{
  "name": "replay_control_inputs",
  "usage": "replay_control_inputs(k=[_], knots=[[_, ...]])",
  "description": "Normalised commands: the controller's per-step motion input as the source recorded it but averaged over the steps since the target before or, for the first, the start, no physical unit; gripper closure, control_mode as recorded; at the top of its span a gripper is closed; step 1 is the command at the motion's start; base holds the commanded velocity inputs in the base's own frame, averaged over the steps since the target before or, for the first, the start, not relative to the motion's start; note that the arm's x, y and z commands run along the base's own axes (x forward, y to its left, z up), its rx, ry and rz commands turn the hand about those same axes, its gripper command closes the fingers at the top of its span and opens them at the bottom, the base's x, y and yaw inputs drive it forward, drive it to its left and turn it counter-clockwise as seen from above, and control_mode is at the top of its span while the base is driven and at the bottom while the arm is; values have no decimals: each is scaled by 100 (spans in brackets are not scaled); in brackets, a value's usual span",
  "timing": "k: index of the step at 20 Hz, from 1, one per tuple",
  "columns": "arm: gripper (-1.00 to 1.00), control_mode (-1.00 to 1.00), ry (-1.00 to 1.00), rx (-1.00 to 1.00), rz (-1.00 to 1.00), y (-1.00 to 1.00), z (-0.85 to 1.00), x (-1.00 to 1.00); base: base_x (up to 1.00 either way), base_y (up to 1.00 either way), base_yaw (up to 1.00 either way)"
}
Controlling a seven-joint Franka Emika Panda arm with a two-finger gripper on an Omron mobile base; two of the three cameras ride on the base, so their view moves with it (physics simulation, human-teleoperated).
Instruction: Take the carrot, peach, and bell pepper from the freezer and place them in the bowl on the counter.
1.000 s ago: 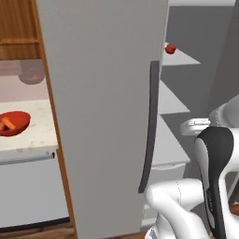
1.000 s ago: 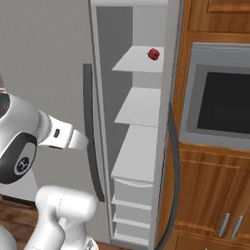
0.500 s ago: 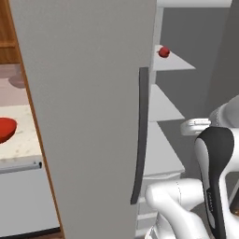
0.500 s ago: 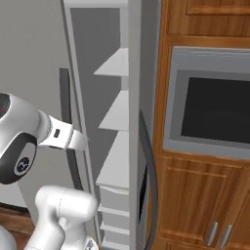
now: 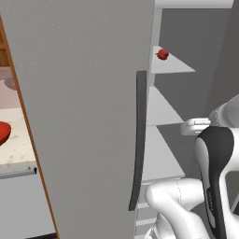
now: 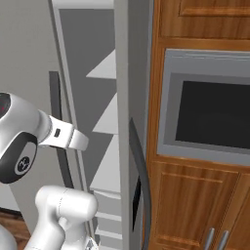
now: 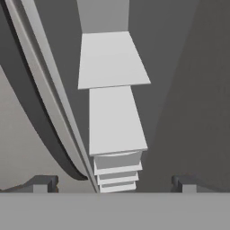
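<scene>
While tool [image 7: 112, 183] gapes apart at white shelves [image 7: 114, 119] | left base: bell pepper [image 5: 162, 54] | bowl [image 5: 3, 133] edge

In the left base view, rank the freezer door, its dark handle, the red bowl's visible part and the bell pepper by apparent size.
1. freezer door
2. handle
3. bowl, cut by the frame edge
4. bell pepper, farther from the camera

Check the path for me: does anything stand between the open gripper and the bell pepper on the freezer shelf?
Nothing visible blocks it. The bell pepper sits alone on an upper shelf of the open freezer; the gripper faces bare lower shelves.
</scene>
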Motion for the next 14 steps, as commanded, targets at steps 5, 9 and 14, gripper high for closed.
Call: replay_control_inputs(k=[5,9,14], knots=[[-100,100,0,0,0,0,0,0,21,-50,-4],[-100,100,0,0,0,0,0,0,26,-52,-5],[-100,100,0,0,0,0,0,0,20,-63,0]])
